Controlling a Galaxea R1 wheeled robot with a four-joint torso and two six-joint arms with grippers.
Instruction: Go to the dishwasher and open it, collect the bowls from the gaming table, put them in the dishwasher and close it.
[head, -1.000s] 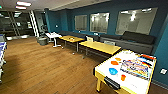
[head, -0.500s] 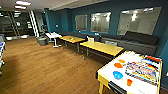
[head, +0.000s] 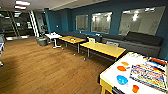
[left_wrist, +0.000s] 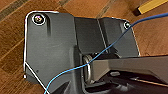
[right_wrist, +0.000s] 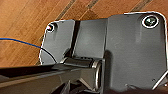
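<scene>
Open floor: wooden floor bare across the left and middle, from near to far.
Near right: gaming table corner juts into the room.
Tabletop load: game board, blue bowl, orange bowls with white gaps between them.
Right side, middle: two yellow tables in a row.
Far: white table, bin.
Right wall: dark sofa.
</scene>
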